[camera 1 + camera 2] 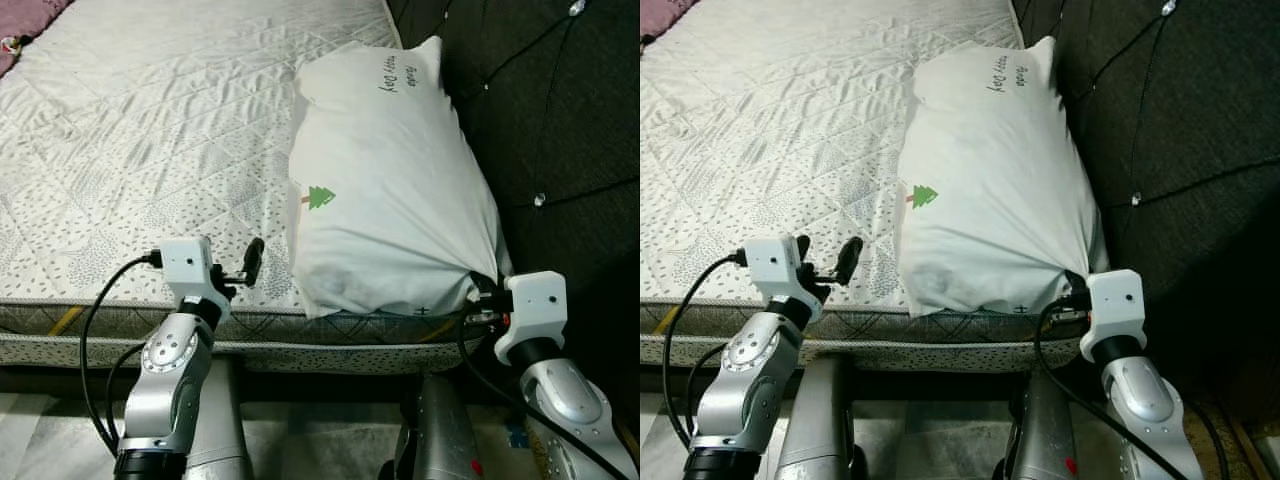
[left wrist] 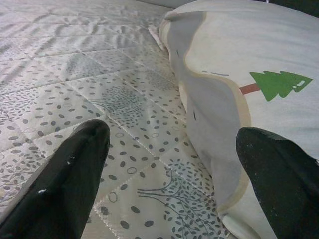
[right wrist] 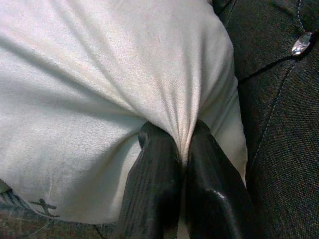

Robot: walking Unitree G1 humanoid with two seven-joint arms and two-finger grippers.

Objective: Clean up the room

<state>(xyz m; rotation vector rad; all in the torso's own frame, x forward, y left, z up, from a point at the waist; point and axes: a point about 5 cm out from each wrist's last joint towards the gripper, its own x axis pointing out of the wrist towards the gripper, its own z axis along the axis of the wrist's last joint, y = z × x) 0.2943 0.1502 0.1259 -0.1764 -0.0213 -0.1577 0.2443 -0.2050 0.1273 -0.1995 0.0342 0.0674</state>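
A white pillow (image 1: pixel 390 180) with a small green tree print (image 1: pixel 320 197) lies on the mattress (image 1: pixel 150 130), against the dark tufted headboard (image 1: pixel 560 120). My right gripper (image 3: pixel 182 149) is shut on a pinch of the pillow's cloth at its near right corner, and the fabric gathers into folds there. My left gripper (image 1: pixel 252 262) is open just left of the pillow's near left corner, above the mattress edge. In the left wrist view its fingers (image 2: pixel 75 174) stand wide apart, with the pillow (image 2: pixel 249 74) beside the far one.
The quilted mattress stretches away to the left and back. A purple cloth (image 1: pixel 25 25) lies at its far left corner. The bed's front edge (image 1: pixel 300 330) runs just before my arms, with the floor below.
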